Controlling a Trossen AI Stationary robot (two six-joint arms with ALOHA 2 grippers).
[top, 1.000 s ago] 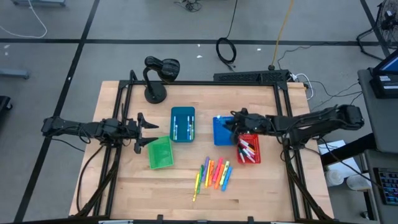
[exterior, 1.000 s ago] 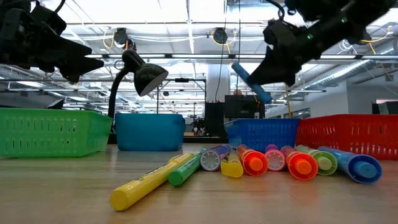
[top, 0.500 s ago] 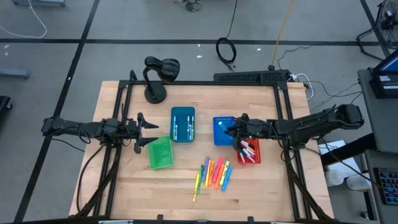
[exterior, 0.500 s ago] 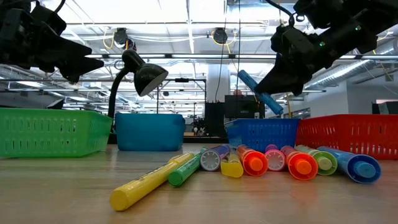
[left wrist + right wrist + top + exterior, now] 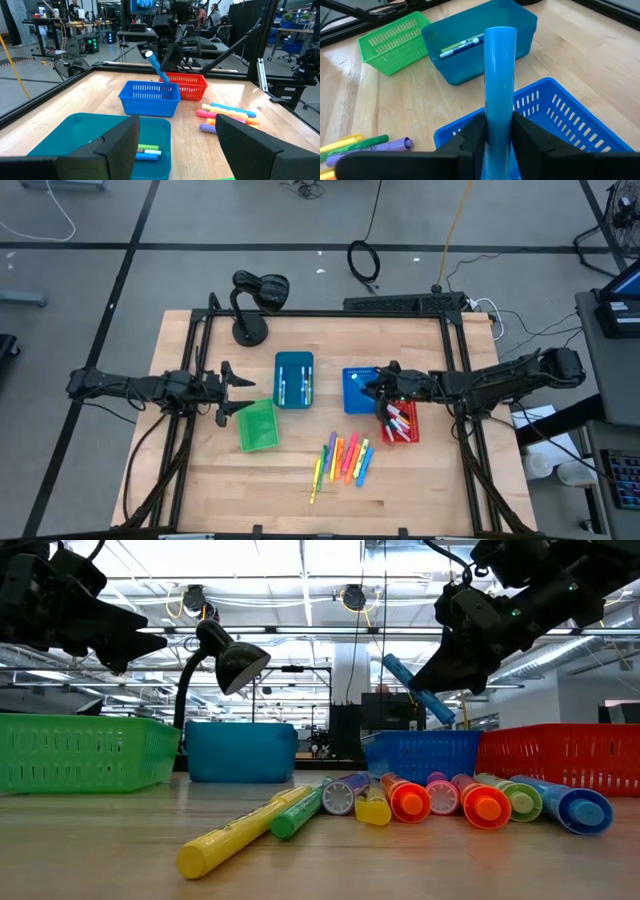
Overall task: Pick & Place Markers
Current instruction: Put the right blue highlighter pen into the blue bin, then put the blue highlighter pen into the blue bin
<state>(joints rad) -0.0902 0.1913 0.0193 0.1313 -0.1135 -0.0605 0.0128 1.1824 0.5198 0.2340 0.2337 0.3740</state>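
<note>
My right gripper (image 5: 378,387) hangs over the blue bin (image 5: 352,392) and is shut on a blue marker (image 5: 500,75). In the low view that marker (image 5: 410,682) slants above the bin. Several neon markers (image 5: 345,460) lie flat on the wood near the table's near edge. More white-bodied markers lie in the red bin (image 5: 400,422), and three lie in the teal bin (image 5: 294,380). My left gripper (image 5: 232,390) waits open beside the green bin (image 5: 257,425). My right gripper pinches the blue marker between its two fingers (image 5: 472,137) on the lower part of its barrel (image 5: 499,127). The fingers slant down from the table's right side. The marker is lifted clear above the blue bin (image 5: 560,120), tilted, its long free end pointing up and away from the fingers.
A black desk lamp (image 5: 255,300) stands at the table's far left. The green, teal, blue and red bins sit in a row across the middle. Bare wood lies along the near edge on either side of the loose markers.
My right gripper, still holding the blue marker, has shifted a little down over the blue bin. It has then kept still for the last half second.
</note>
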